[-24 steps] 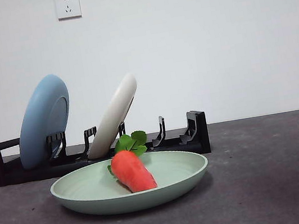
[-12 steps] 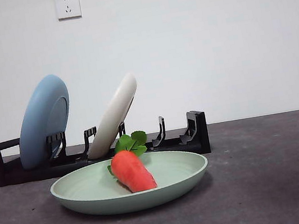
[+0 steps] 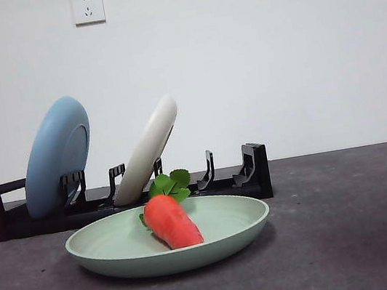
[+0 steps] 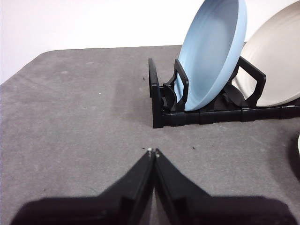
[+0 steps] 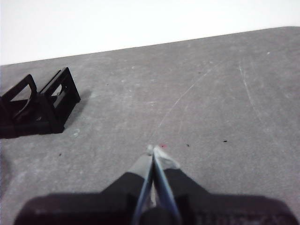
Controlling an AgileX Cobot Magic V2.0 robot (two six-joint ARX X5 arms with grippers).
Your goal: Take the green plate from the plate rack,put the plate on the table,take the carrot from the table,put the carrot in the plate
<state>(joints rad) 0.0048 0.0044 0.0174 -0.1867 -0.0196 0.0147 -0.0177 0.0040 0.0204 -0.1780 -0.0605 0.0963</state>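
Far left in the front view: the plate rack (image 3: 13,217), black, low, resting on the dark grey desk (image 3: 355,237). Slotted into its left end, a light blue plate (image 3: 55,156), leaning; next over, a cream-white plate (image 3: 146,151), tilted the same way. Remaining slots toward the right end bare.

In front of the rack, flat on the desk: the green plate (image 3: 99,248), rim up. Inside it, the carrot (image 3: 170,222), lying on its side, leafy end toward the rack, tapered end toward the camera. Both placements apparently done; nothing left to fetch, judging from this layout.

Handling, as a guess: carrot glossy, hence likely slippery, and light; best pinched across the thick middle of the body rather than at the leaves or the narrow tip. Plate rigid, shallow, probably light plastic; best taken by the raised rim.

Left gripper (image 4: 152,151): jaws pressed together, empty, hovering over bare desk just short of the rack's looped end. Right gripper (image 5: 156,151): jaws likewise closed on nothing, over open desk well apart from the rack's other end. Neither visible in the front view.
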